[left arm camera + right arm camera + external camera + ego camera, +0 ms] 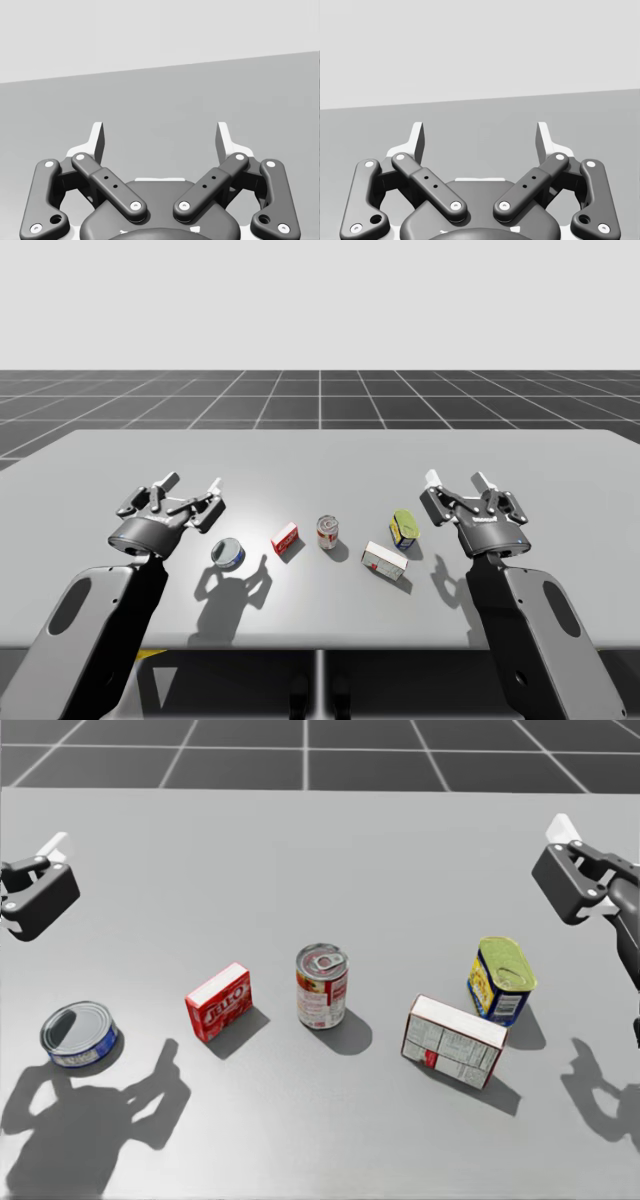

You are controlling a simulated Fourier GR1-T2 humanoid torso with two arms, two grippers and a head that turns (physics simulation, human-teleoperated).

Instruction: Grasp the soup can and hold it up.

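Soup can (328,532): upright near the middle of the table (320,455), about midway between the two grippers and touched by neither.
Left gripper (192,485): above the table at my left, well apart from the soup can. In the left wrist view its fingers (97,137) are spread wide with bare tabletop between them.
Right gripper (458,482): above the table at my right, near the yellow can. In the right wrist view its fingers (543,137) are equally spread and hold nothing.
Red box (218,1002): just beside the soup can on my left, with a gap between them, standing on a narrow side.
Flat can (79,1033): farther to my left, low and round, off to the inner side of the left gripper.
White box (453,1041): to my right of the soup can and nearer to me, set at an angle.
Yellow can (500,980): behind the white box and close to it, between the soup can and the right gripper.
Labels: soup can has a red and white wrapper; red box has white lettering; flat can has a blue band; white box has fine print and a red patch; yellow can has blue sides.
Shapes: soup can is a cylinder with a metal pull-tab lid; flat can has a shiny metal top; yellow can is a rounded block; the table is plain matte grey.
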